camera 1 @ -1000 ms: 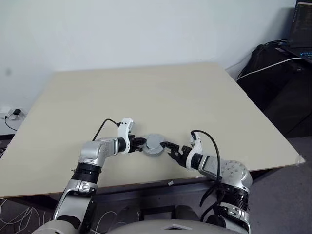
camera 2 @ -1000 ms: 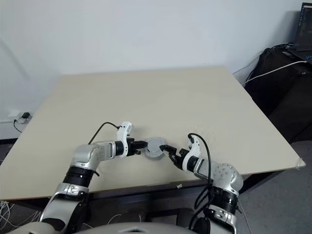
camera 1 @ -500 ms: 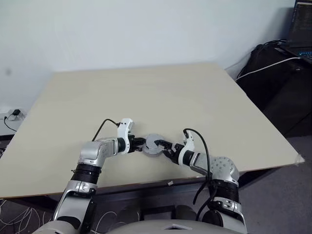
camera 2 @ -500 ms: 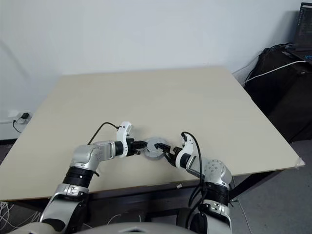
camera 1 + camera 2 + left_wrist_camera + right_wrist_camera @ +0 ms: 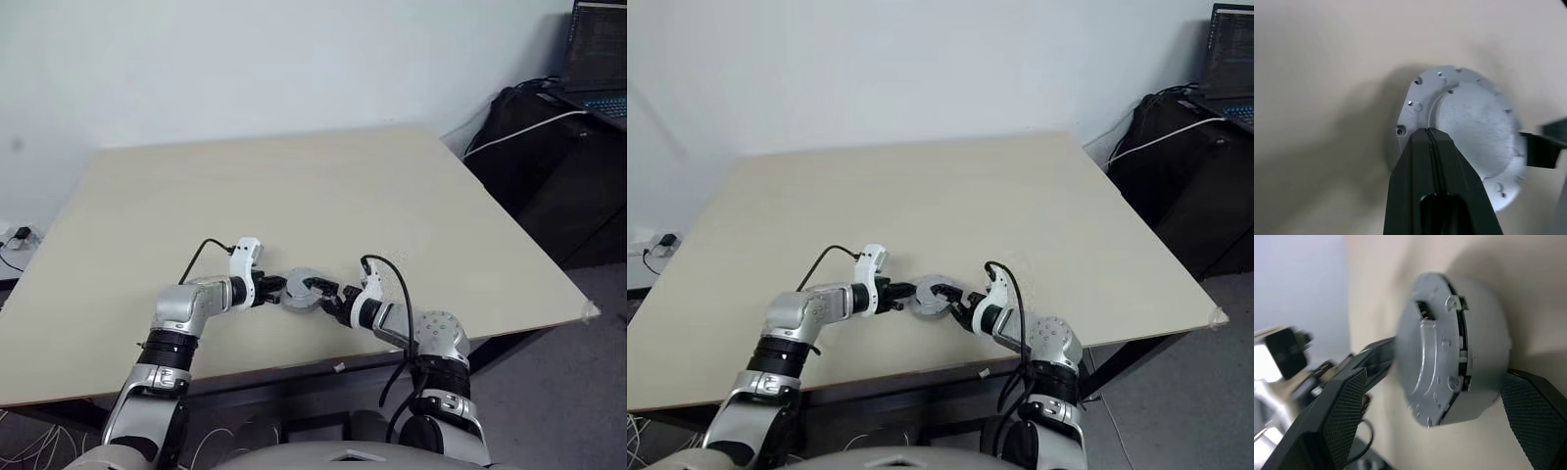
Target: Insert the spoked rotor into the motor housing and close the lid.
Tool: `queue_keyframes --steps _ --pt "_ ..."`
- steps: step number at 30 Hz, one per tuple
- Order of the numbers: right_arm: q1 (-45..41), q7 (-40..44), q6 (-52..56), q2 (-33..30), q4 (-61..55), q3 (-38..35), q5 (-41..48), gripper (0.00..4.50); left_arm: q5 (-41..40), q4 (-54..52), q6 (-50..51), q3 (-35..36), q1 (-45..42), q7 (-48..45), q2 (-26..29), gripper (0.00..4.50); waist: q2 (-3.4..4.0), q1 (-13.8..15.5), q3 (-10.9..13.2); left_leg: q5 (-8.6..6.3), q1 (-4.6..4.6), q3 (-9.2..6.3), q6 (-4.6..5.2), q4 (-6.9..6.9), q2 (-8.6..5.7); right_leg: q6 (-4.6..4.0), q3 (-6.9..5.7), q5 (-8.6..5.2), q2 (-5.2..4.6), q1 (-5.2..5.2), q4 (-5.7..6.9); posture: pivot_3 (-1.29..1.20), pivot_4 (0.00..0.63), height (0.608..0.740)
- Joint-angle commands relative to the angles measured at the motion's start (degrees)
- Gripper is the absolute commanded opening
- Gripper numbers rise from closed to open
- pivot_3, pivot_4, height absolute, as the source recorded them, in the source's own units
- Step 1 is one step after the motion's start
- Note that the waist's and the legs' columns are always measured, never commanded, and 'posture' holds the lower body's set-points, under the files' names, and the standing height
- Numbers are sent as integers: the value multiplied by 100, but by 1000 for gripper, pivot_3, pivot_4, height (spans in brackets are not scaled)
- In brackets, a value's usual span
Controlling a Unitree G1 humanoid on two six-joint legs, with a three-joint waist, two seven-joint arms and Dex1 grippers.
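I'm seeing the motor housing (image 5: 1484,352) sitting on the pale counter (image 5: 323,196) near its front edge, with the lid (image 5: 1469,132) resting on top of it, smooth grey dome up. From the right wrist view a dark seam is showing between lid and housing along the side, so I cannot tell whether it is seated all the way round.

My left gripper (image 5: 271,290) is clenched, its two black fingers (image 5: 1432,176) pressed together with nothing between them, the tip lying against the lid's rim on the left side. My right gripper (image 5: 320,295) is spread wide and is straddling the assembly from the right, one textured finger (image 5: 1344,411) on each flank; I cannot tell whether the pads are touching the housing.

A laptop (image 5: 596,54) is standing on dark furniture beyond the counter's far right corner.
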Motion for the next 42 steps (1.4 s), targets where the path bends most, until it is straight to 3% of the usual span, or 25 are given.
queue_keyframes --steps 1,18,21,29,42 --pt "262 549 -435 225 -559 1054 -53 4474 -33 -16 208 -242 107 -59 -142 0 0 6 0 -1 -1 -1 2 -1 -1 0 0 0 -1 0 -1 0 0 740" --pt "240 316 -460 269 -152 850 147 4474 -39 -133 217 -226 210 -21 -143 0 0 1 0 -5 -2 2 4 -1 -4 0 5 -1 -3 -1 -3 0 0 740" --pt "216 262 -434 353 -105 667 314 3907 -37 -127 216 -231 195 -27 -155 0 0 0 0 -5 -2 3 5 -1 -3 -1 5 0 -3 -1 -3 0 0 740" --pt "207 45 -219 475 -291 436 776 1356 -41 -136 210 -215 227 -25 -149 0 1 19 1 -6 -6 3 7 -1 -4 -1 5 0 -3 -4 -4 0 0 740" --pt "297 -313 -99 463 -382 463 873 1268 -110 -268 191 -129 273 -8 -187 0 1 25 1 -5 -5 4 6 2 -4 0 5 0 -3 -3 -2 0 0 740"
